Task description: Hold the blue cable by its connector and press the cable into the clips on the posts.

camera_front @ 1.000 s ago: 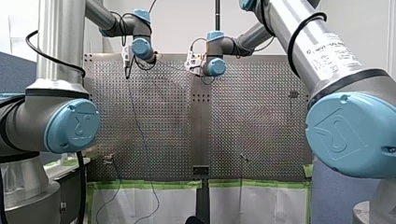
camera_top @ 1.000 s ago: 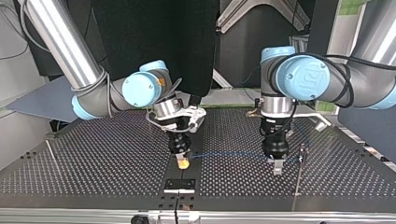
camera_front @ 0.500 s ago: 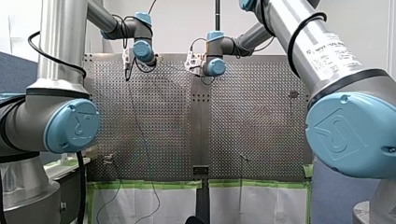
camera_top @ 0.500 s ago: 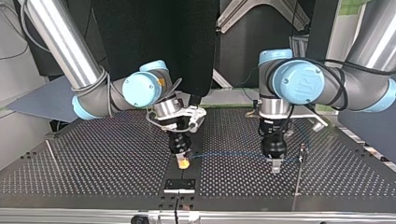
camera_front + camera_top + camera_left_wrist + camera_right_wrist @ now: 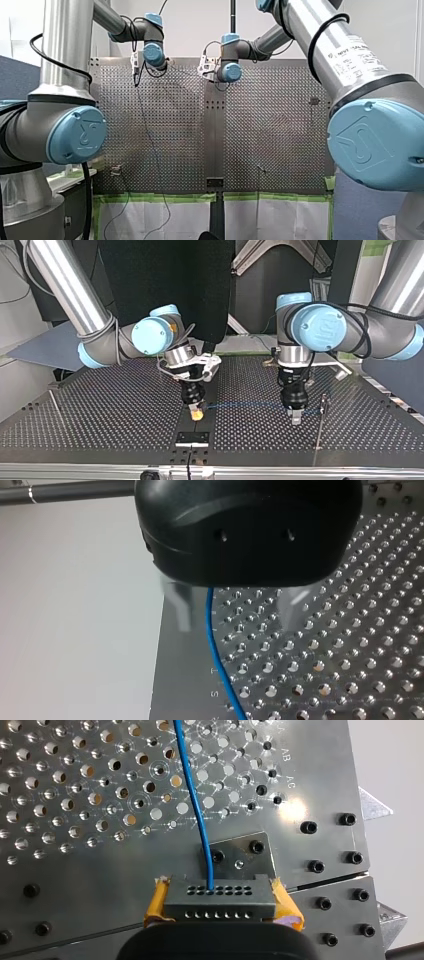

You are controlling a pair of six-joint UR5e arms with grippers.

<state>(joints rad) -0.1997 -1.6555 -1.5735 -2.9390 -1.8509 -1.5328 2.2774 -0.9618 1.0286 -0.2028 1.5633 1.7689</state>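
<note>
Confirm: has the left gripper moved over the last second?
Yes, slightly. In the top view my left gripper has shifted toward the view's left, away from the thin upright post, along the blue cable.

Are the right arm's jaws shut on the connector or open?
Shut on it: the right wrist view shows the connector clamped between the yellow pads of the right gripper.

The counter's (image 5: 75, 870) plate carries engraved letters: "AB" and "AC" near the blue cable (image 5: 194, 795) in the right wrist view, and "T" and "S" just beside the cable in the left wrist view. The print on my right arm's (image 5: 320, 30) white label (image 5: 359, 50) is too small to read.
</note>
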